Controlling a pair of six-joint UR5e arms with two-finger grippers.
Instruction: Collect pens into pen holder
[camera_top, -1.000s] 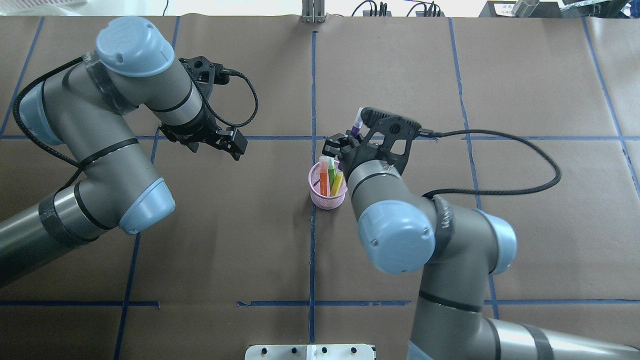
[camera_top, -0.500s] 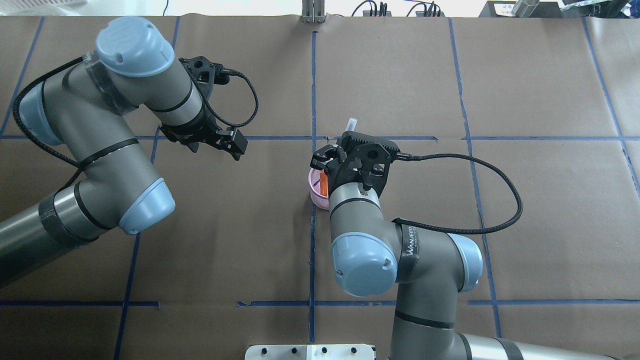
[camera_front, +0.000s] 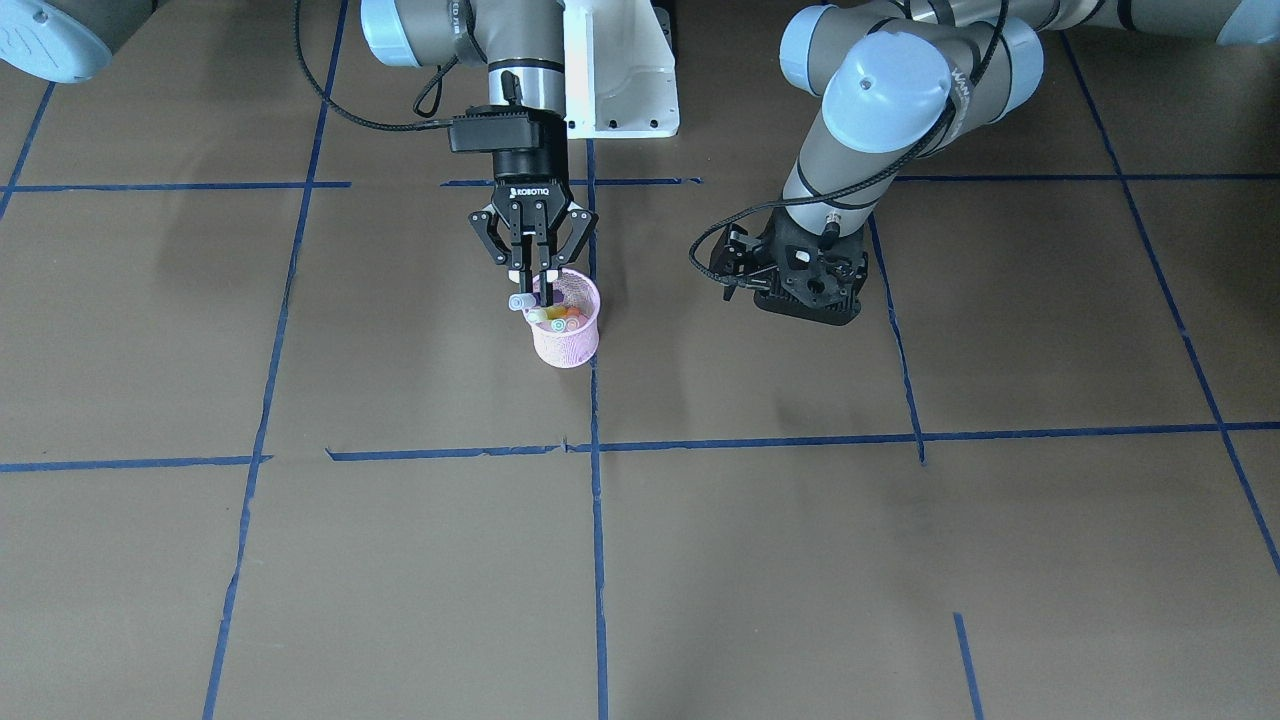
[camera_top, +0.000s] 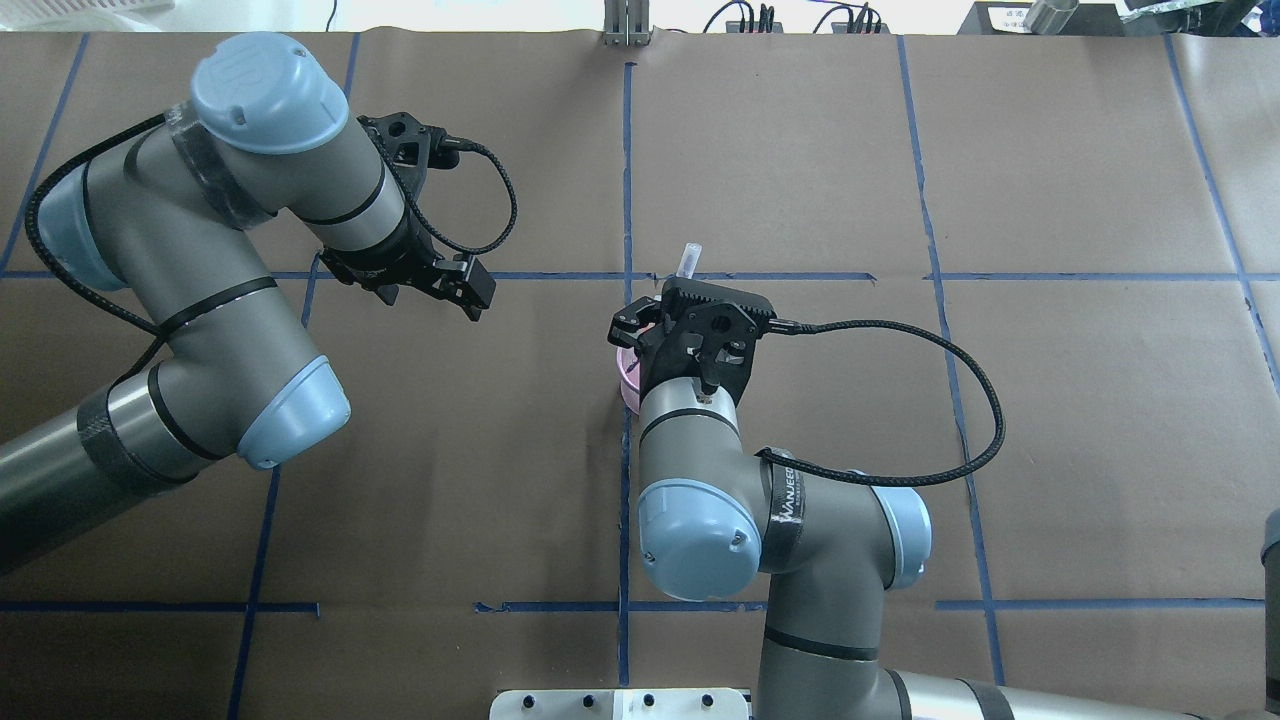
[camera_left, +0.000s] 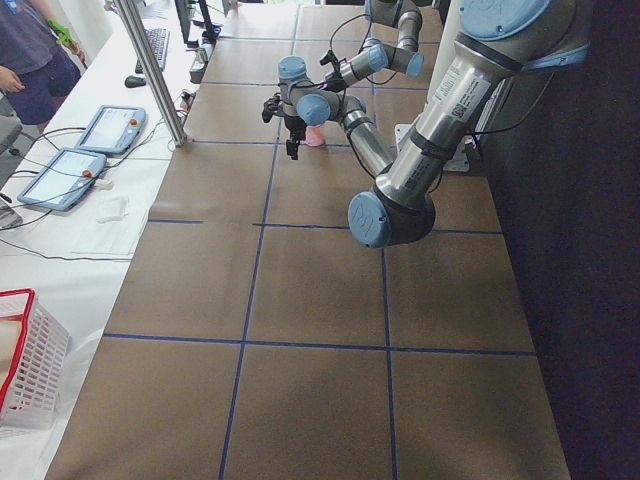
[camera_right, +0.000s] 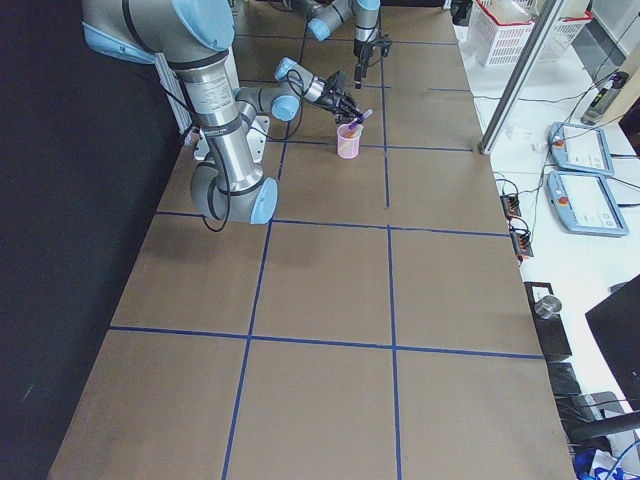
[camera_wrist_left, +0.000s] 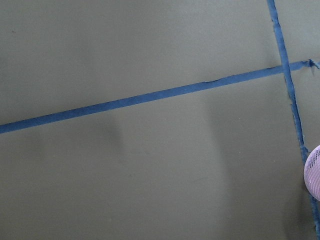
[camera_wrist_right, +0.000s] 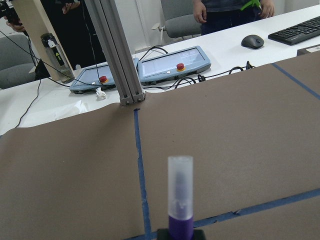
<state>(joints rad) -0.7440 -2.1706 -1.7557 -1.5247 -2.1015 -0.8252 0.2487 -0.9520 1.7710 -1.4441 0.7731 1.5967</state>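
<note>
Several pens, orange and yellow among them, stand in the holder in the front view; the right pincer grips the purple pen over its rim, tip perhaps inside. Overhead, the left pincer hangs well apart, open.

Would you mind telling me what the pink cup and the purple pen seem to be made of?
The pink cup looks like wire mesh, probably coated metal: a fine see-through grid shows on its wall. The purple pen, held by the right pincer, looks like plastic: a frosted, translucent cap over a smooth, opaque purple barrel.
</note>
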